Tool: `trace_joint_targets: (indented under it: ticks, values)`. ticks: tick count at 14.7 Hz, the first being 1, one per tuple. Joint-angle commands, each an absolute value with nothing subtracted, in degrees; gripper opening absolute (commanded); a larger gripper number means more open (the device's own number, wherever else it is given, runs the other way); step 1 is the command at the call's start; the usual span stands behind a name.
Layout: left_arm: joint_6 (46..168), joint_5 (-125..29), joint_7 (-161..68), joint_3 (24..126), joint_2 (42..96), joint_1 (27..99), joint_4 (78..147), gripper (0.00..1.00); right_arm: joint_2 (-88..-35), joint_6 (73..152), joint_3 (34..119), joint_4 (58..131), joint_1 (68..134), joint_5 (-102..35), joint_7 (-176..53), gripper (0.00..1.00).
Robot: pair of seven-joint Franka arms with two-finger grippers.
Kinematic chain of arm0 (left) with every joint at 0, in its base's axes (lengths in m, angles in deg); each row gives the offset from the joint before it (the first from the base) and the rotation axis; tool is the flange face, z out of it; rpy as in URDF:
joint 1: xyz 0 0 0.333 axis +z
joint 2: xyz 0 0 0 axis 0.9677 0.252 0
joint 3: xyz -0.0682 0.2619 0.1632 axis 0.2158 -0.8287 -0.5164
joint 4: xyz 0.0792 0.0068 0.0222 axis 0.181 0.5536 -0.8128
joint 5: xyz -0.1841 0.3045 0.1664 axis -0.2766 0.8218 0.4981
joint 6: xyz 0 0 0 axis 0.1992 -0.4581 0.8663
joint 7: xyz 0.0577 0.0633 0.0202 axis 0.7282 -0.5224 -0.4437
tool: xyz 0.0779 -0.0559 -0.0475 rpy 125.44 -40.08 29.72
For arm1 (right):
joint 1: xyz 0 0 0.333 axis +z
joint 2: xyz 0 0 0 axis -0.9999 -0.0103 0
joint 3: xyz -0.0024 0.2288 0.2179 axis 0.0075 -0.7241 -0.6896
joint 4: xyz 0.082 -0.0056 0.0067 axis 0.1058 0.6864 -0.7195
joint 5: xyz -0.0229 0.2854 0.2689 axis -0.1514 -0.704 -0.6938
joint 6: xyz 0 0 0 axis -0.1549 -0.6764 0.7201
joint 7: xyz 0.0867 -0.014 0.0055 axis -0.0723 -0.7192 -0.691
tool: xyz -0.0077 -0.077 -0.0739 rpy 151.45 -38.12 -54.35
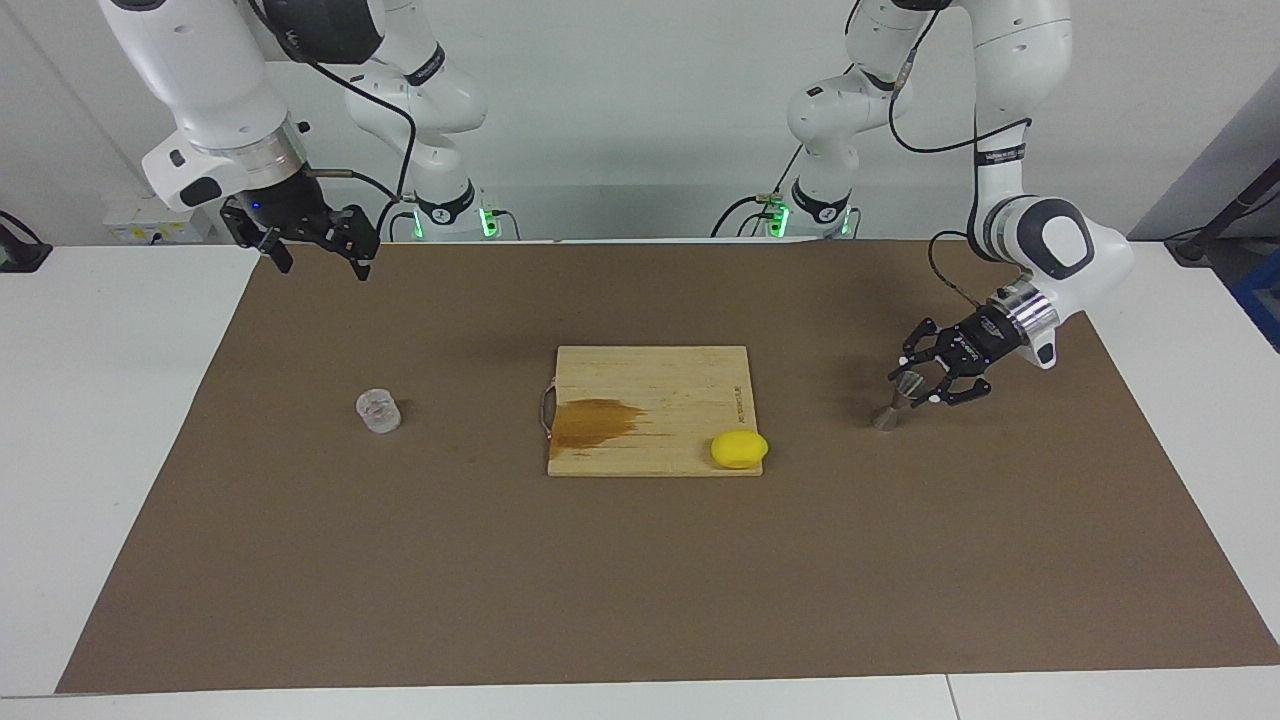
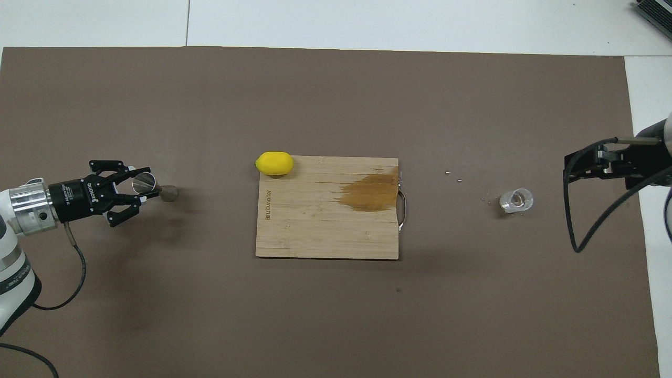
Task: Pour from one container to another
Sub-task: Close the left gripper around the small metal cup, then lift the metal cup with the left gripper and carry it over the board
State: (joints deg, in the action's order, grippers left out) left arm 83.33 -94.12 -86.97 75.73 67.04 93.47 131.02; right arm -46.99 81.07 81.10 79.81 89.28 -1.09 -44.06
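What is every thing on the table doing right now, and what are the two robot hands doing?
jigger: upright on the mat, gripped at its top cone.
left gripper: shut on the jigger.
right gripper: open, up in the air, waiting.
glass tumbler: upright, untouched.
lemon: lying on the board's corner.
cutting board: flat, stained brown.
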Motion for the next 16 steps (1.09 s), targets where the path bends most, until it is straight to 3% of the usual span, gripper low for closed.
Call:
trace_joint_targets:
  ticks: [1, 5, 8, 16]
  values:
    - [83.6, -95.9, -86.0, 75.3, 67.1, 93.2, 130.8, 0.0, -46.6, 81.5, 80.8, 80.5, 88.9, -0.6, -43.7, 1.0]
    - [76.8, -95.5, -92.4, 75.9, 66.3, 91.7, 125.2, 0.0, -46.6, 81.5, 80.8, 80.5, 88.9, -0.6, -43.7, 1.0]
    - [77.6, -95.0, -100.6, 75.8, 64.1, 84.6, 120.6, 0.0, -46.5, 81.2, 81.1, 80.5, 88.8, -0.6, -43.7, 1.0]
    - [104.4, -100.4, -111.0, 76.0, 66.6, 57.0, 115.1, 0.0, -46.7, 84.6, 81.2, 80.9, 87.6, -1.8, -35.3, 1.0]
